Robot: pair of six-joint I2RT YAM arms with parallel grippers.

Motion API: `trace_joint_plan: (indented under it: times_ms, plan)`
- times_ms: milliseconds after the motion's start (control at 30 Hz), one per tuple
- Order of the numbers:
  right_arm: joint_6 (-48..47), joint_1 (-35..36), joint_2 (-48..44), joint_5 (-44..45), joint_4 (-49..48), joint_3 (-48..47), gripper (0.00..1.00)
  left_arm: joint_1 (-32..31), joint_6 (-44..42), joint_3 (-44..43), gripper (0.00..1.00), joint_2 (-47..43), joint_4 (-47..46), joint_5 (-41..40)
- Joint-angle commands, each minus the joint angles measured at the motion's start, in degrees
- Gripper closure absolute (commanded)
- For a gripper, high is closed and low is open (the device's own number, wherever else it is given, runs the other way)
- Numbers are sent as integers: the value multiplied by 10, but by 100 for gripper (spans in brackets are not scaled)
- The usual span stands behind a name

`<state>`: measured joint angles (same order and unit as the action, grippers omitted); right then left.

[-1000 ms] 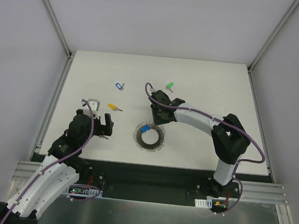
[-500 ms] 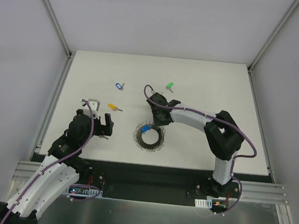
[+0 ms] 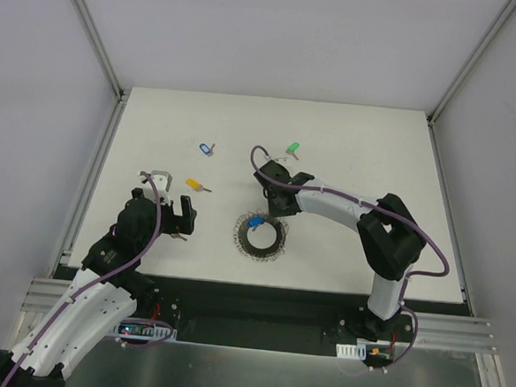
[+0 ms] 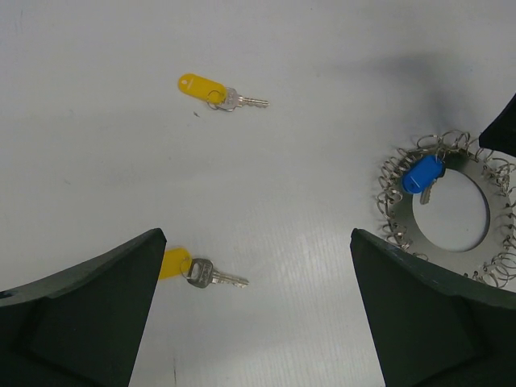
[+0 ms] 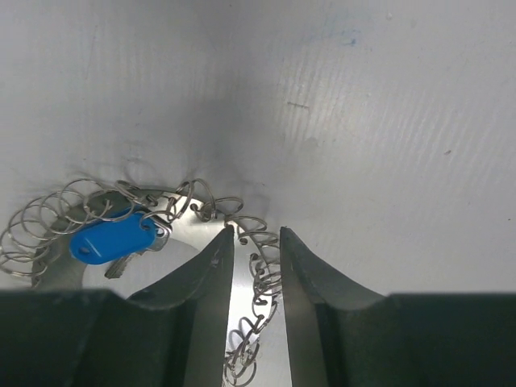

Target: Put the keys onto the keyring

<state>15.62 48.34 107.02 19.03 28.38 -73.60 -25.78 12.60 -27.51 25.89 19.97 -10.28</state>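
The keyring [image 3: 261, 237] lies flat on the white table, with a blue-headed key [image 3: 256, 221] hooked on its far rim. My right gripper [image 3: 271, 209] stands over that rim. In the right wrist view the right gripper [image 5: 255, 234] has its jaws partly open over the keyring's [image 5: 181, 239] coiled edge, beside the blue key [image 5: 113, 239]. My left gripper [image 4: 256, 238] is wide open and empty, and a yellow key [image 4: 193, 270] lies by its left finger. Another yellow key [image 3: 194, 185], a loose blue key [image 3: 206, 147] and a green key [image 3: 292, 148] lie apart on the table.
The left wrist view also shows the keyring [image 4: 399, 219] at the right and the far yellow key [image 4: 214, 90]. Grey walls and aluminium posts [image 3: 100, 41] frame the table on three sides. The arm bases stand at the near edge.
My right gripper has come down from beyond the ring onto its far rim, and the ring has shifted slightly right. The left arm has not moved.
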Motion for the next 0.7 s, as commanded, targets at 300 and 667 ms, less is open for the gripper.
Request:
trace_joint_plan:
  times_ms: [300,667]
  plan:
    - [30,-1,-16,-39,-58,-10,70,5,-5,-19,1,-12,-19,19]
    - [35,-11,19,-57,-70,-1,71,5,-4,-19,1,-13,-19,25]
